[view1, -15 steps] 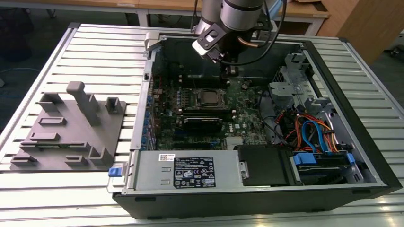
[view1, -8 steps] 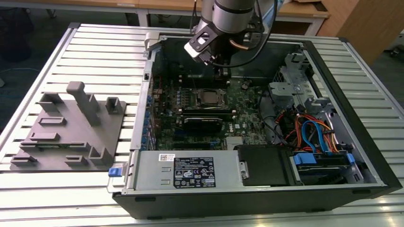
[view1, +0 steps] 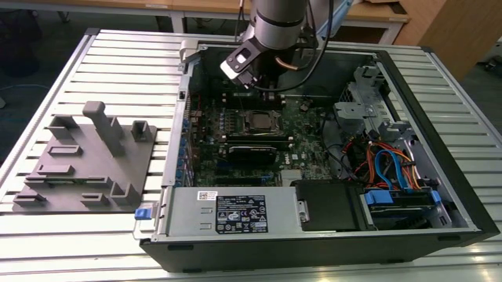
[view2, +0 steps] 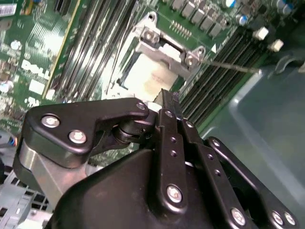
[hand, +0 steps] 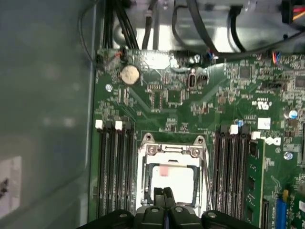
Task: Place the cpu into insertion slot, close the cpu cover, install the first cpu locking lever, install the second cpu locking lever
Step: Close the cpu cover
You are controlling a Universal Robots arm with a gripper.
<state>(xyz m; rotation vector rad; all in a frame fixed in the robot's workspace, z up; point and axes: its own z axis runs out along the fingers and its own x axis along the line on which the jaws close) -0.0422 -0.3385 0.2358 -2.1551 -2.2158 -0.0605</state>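
Note:
The insertion slot [view1: 259,121] sits mid-board on the green motherboard [hand: 190,102]. In both wrist views the silvery cpu cover [hand: 173,150] [view2: 164,47] lies flat over the slot. The pale metallic cpu [hand: 172,180] [view2: 147,78] shows through its square window. A thin locking lever [view2: 233,67] sticks out from a corner of the socket across the black memory slots. My gripper [hand: 164,193] [view2: 167,101] [view1: 264,97] hovers just above the edge of the socket, fingers pressed together and shut with nothing between them.
The open computer case [view1: 439,176] walls in the board. Memory slots [hand: 114,167] flank the socket on both sides. A power supply [view1: 235,214], drive bay and cable bundle [view1: 384,164] fill the near side. A grey fixture plate [view1: 86,158] lies on the table at the exterior view's left.

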